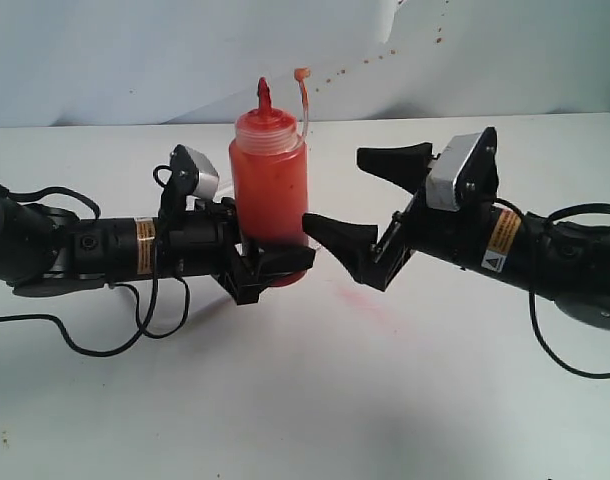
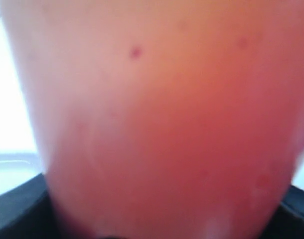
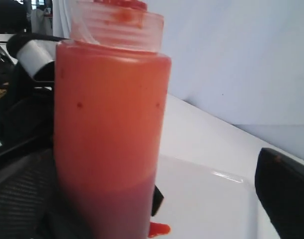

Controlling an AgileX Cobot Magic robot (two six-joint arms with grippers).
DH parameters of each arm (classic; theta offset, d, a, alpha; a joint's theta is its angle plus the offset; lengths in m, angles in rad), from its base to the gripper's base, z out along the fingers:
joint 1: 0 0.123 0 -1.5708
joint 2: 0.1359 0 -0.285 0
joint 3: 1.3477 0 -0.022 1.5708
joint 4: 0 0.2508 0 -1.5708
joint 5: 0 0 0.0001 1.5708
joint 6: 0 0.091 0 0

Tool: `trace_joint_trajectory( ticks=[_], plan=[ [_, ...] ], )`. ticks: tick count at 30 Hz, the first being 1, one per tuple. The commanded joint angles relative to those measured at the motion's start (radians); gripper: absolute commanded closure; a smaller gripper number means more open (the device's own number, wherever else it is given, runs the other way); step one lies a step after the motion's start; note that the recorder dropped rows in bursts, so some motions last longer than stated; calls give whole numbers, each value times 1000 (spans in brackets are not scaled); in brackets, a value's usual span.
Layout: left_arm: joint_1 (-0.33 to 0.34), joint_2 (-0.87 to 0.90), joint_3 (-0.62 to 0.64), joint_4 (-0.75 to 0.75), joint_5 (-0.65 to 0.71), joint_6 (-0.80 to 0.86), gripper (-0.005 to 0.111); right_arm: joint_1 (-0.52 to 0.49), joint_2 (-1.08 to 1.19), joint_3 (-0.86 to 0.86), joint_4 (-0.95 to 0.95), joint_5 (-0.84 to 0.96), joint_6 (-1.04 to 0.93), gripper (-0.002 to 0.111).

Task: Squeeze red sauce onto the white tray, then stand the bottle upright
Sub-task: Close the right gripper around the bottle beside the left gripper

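Bottle (image 1: 270, 190) upright, nozzle (image 1: 264, 95) up; left gripper (image 1: 273, 268) seemingly gripping.

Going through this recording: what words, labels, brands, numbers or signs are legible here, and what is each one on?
No text is legible anywhere.
left arm's orange label: print too small to read.
right arm's orange label: print too small to read.
warning triangle, on a white sticker beside that label: a sign only, no readable words.
bottle: no label visible.

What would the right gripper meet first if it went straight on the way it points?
The bottle: the right gripper points at its side with open jaws and looks very close to it, though depth is hard to judge.
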Motion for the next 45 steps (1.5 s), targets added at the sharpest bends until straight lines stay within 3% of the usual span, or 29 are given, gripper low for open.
trace_joint_trajectory(
  ticks=[1, 13, 18, 24, 26, 29, 36, 40, 45],
  plan=[
    [-4, -12, -13, -18, -75, 38, 107, 44, -23, -3, 11, -12, 35, 3],
    [-4, -12, -13, 25, -75, 76, 107, 158, -25, -3, 108, -12, 42, 3],
    [-4, -12, -13, 75, -195, 125, 107, 207, -25, -3, 200, -12, 42, 3],
    [-4, -12, -13, 117, -204, 128, 107, 216, -25, -3, 234, -12, 42, 10],
    [-4, -12, -13, 117, -204, 128, 107, 216, -25, -3, 234, -12, 42, 17],
    [-4, -12, -13, 117, -204, 122, 107, 216, -25, -3, 190, -12, 42, 41],
    [-4, -12, -13, 117, -204, 121, 107, 216, -25, -3, 137, -12, 31, 77],
    [-4, -12, -13, 108, -204, 123, 107, 216, -25, -3, 137, -12, 31, 105],
    [-4, -12, -13, 98, -204, 146, 107, 216, -25, -3, 137, -12, 31, 108]
  ],
)
